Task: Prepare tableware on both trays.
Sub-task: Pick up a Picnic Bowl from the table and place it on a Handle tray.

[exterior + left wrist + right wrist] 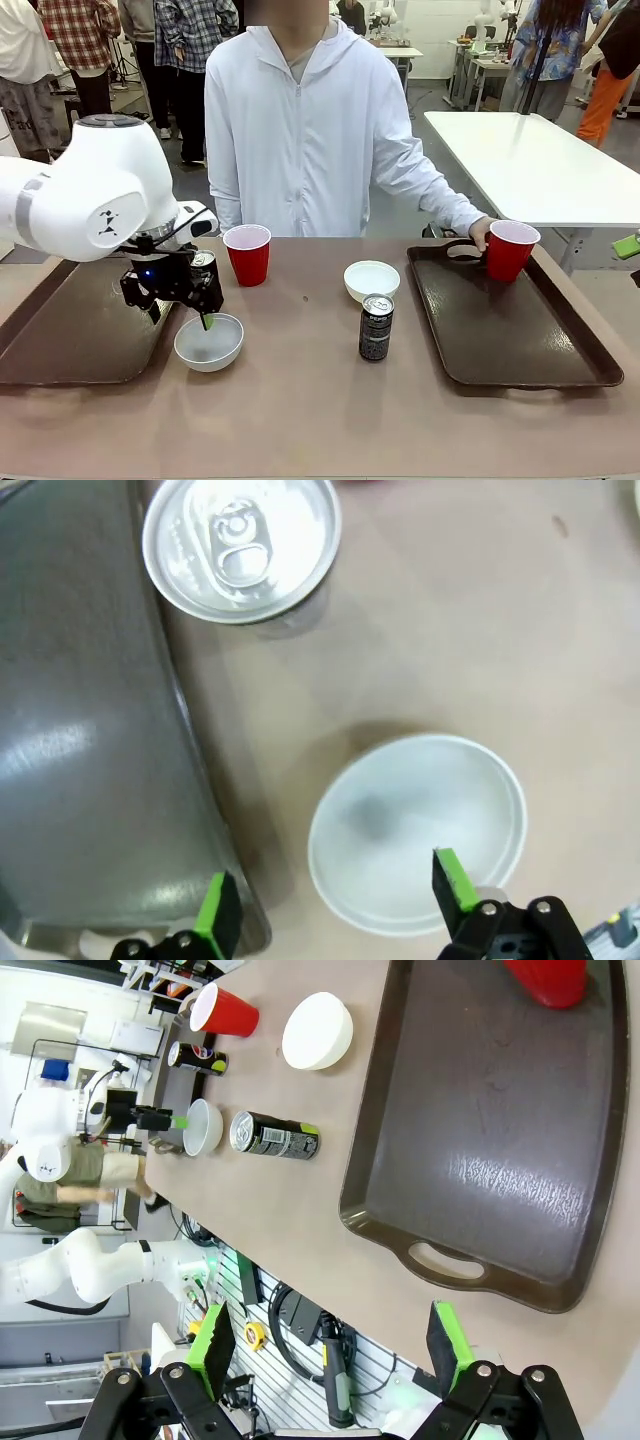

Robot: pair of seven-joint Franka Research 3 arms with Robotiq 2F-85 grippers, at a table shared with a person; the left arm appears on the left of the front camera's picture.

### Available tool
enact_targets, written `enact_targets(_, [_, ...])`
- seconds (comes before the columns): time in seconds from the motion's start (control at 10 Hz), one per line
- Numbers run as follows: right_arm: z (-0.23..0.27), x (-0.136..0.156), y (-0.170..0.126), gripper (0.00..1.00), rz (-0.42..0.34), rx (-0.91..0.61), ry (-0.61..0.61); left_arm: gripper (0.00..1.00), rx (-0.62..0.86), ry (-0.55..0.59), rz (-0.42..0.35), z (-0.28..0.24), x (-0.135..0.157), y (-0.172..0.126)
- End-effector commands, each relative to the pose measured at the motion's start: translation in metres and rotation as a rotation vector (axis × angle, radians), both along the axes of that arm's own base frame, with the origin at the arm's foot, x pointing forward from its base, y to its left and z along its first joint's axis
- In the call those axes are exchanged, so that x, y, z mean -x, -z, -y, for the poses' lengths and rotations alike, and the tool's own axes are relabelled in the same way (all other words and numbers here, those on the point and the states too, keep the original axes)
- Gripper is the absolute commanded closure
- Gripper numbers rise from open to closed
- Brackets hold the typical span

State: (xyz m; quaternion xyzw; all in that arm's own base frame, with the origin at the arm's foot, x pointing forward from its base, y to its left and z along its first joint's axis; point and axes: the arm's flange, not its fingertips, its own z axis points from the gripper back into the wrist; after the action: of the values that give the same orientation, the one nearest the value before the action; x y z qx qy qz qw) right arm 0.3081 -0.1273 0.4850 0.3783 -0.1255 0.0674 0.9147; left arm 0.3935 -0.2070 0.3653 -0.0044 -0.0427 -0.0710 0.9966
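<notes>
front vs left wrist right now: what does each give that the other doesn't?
Front: a person's hand on the far red cup at the right tray, plus the middle red cup, far bowl and middle can.
Left wrist: the left can seen from above, pull tab clear; the left gripper open, one pad inside the near bowl, the other above the left tray corner.
Both: left gripper, near bowl, left can, left tray.
</notes>
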Motion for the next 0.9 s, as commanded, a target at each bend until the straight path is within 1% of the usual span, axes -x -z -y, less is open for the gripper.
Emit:
enact_targets(0.0, [0.001,-0.001,0.000,0.00,0.008,-0.018,-0.005,0.00,-0.051,-0.060,-0.003,0.004,-0.013,0.012])
enact_targets(0.2, [0.001,-0.001,0.000,0.00,0.008,-0.018,-0.005,0.00,-0.031,-0.065,-0.070,0.002,-0.013,0.031])
enact_targets(0.3, [0.001,-0.001,0.000,0.00,0.008,-0.018,-0.005,0.57,-0.006,-0.071,-0.066,0.003,-0.012,0.032])
enact_targets(0.4, [0.001,-0.001,0.000,0.00,0.008,-0.018,-0.005,0.58,0.019,-0.075,-0.052,0.003,-0.011,0.029])
enact_targets(0.5, [0.001,-0.001,0.000,0.00,0.008,-0.018,-0.005,1.00,0.026,-0.080,-0.049,0.002,-0.012,0.026])
enact_targets(0.7, [0.001,-0.001,0.000,0.00,0.008,-0.018,-0.005,1.00,0.023,-0.091,-0.066,0.002,-0.013,0.026])
enact_targets(0.8, [0.001,-0.001,0.000,0.00,0.008,-0.018,-0.005,0.83,0.020,-0.094,-0.074,0.003,-0.013,0.027])
